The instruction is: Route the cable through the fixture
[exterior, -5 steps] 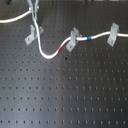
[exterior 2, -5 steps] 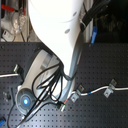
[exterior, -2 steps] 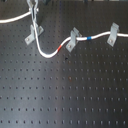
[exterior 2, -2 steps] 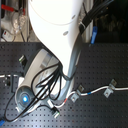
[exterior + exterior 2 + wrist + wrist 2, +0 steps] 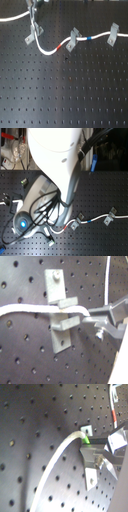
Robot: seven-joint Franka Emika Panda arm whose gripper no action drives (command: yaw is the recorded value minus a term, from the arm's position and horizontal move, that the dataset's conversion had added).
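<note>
Cable [image 5: 50, 51]: white; lies across the board, already through the middle and right clips.
Fixture [image 5: 33, 34]: left clip; cable now in its fork (first wrist view).
Gripper [image 5: 102, 318]: closed on the cable beside the clip.
Change: arm has moved little; seating nearly done.

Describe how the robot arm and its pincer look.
In the second exterior view the arm is bulky, smooth and white, with black cables looping down it and a glowing blue ring light near its lower end. In the first wrist view the pincer has angular grey fingers.
</note>
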